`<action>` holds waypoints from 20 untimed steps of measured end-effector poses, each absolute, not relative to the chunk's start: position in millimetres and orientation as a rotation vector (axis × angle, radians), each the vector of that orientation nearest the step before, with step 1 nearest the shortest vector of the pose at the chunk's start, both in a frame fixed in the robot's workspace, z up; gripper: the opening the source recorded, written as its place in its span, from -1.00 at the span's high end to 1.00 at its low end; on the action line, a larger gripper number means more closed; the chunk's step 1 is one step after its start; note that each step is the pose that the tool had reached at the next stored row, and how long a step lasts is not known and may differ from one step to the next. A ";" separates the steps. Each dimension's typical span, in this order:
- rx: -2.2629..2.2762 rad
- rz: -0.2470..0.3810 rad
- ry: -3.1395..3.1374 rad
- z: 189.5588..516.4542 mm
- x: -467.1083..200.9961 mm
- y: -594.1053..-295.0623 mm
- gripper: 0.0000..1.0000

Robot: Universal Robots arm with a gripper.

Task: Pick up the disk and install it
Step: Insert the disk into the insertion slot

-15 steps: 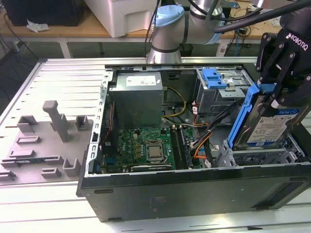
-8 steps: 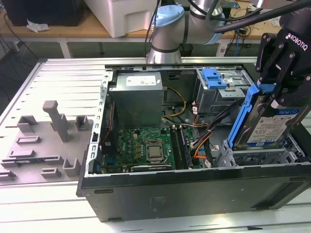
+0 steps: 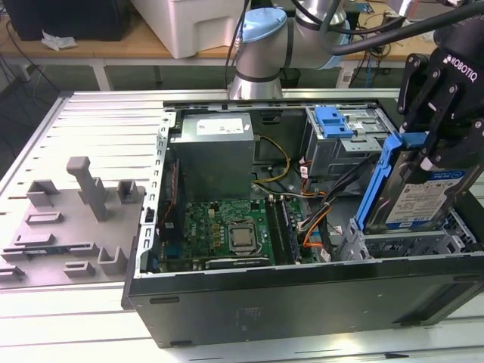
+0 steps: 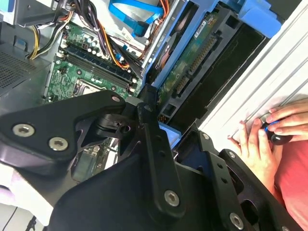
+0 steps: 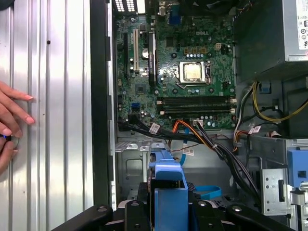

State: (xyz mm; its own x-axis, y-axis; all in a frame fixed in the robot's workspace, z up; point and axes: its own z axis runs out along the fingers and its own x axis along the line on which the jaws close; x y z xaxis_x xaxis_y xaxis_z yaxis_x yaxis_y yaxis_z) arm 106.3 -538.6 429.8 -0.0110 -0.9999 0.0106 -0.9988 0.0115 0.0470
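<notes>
In the exterior view my black gripper (image 3: 428,145) is shut on the top end of the disk (image 3: 420,201), a silver drive with a blue-and-white label and a blue carrier frame. The disk stands steeply tilted, its lower end in the metal drive bay (image 3: 401,243) at the open computer case's right end. In the second wrist view the disk (image 4: 193,54) shows its green circuit-board underside, with my gripper (image 4: 172,131) closed on the blue frame. The first wrist view has the blue carrier of the disk (image 5: 168,179) clamped between my fingers (image 5: 142,204).
Inside the case (image 3: 302,302) lie the motherboard (image 3: 227,231), a grey power-supply box (image 3: 215,147), loose cables (image 3: 318,219) and a cage with a blue latch piece (image 3: 333,121). Grey fixtures (image 3: 83,198) stand at the exterior view's left. A person's hand (image 4: 269,132) rests on the table beside the case.
</notes>
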 end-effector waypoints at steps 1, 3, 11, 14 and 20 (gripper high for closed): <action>2.180 -0.040 -2.205 431.9 106.3 -538.7 0.26; 2.180 -0.039 -2.204 436.8 106.2 -538.6 0.26; 2.179 -0.039 -2.204 441.7 106.1 -538.6 0.26; 2.179 -0.039 -2.204 443.7 106.1 -538.6 0.26; 2.179 -0.039 -2.204 450.1 106.1 -538.6 0.26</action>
